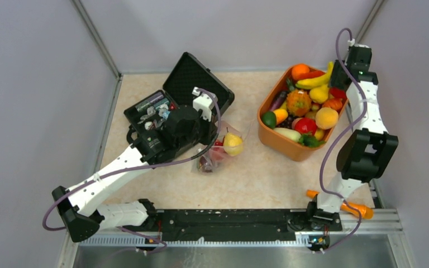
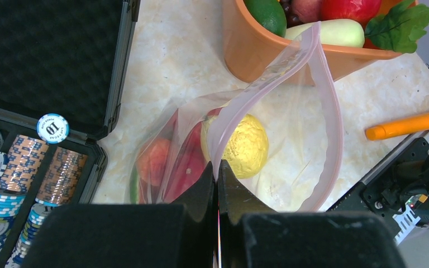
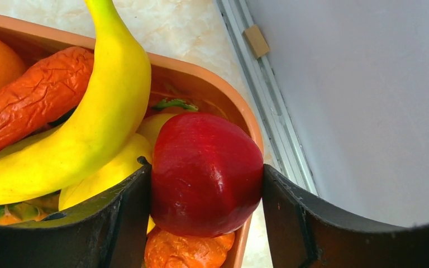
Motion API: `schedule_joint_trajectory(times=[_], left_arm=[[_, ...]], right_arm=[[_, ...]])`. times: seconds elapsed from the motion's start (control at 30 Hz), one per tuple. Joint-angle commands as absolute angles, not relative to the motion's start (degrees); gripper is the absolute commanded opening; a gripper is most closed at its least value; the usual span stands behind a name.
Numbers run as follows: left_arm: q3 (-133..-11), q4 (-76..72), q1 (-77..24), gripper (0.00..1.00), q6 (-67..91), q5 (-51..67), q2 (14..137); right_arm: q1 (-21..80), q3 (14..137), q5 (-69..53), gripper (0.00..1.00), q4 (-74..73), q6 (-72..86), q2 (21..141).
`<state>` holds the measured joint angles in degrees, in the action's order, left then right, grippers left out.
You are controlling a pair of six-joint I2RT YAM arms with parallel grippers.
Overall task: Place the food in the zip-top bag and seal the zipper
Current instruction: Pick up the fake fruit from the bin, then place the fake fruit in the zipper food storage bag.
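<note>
Marble-look tabletop [image 1: 257, 178], grey walls. Left gripper [image 2: 218, 167] is pinched tight on the zipper [image 2: 338, 128] strip, holding the zip-top bag [image 2: 290, 167] mouth up and open beside the black case [image 2: 44, 56]. The bag holds a yellow pear [image 2: 246, 146] plus red pieces, count unclear through the plastic. Right gripper [image 3: 205, 176] looks clamped on a red apple [image 3: 206, 162] in the orange tub [image 3: 212, 84], well apart from the bag. Most food sits in the tub and the zipper is unsealed, so I'd call it early-to-mid.

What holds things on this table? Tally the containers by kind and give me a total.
Black case: 1
Orange tub: 1
Zip-top bag: 1
Total: 3
</note>
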<state>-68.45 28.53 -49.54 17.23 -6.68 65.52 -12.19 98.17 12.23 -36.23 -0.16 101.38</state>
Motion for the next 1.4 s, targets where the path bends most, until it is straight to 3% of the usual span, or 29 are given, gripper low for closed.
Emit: schedule_joint_trajectory(times=[0.0, 0.27, 0.57, 1.0, 1.1, 1.37], left_arm=[[-69.5, 25.9, -49.3, 0.0, 17.0, -6.8, 65.1], [-69.1, 25.8, -49.3, 0.0, 17.8, -5.7, 65.4], [-69.1, 26.1, -49.3, 0.0, 19.2, -4.7, 65.5], [-68.9, 25.6, -49.3, 0.0, 20.6, -3.5, 66.1], [-69.1, 25.5, -49.3, 0.0, 20.6, -3.5, 66.5], [-70.5, 25.4, -49.4, 0.0, 21.3, -3.9, 67.2]], right_arm=[[-12.7, 92.9, 7.3, 0.47, -32.0, 2.7, 93.8], [-12.3, 80.3, -12.7, 0.47, -27.9, 6.4, 82.5], [-10.1, 70.4, -22.8, 0.47, -23.6, 11.6, 74.3], [-9.3, 66.0, -43.8, 0.43, -15.8, 19.2, 64.3], [-4.9, 66.5, -53.3, 0.43, -12.9, 18.3, 60.6], [9.4, 67.6, -60.4, 0.42, -13.6, 14.0, 55.8]])
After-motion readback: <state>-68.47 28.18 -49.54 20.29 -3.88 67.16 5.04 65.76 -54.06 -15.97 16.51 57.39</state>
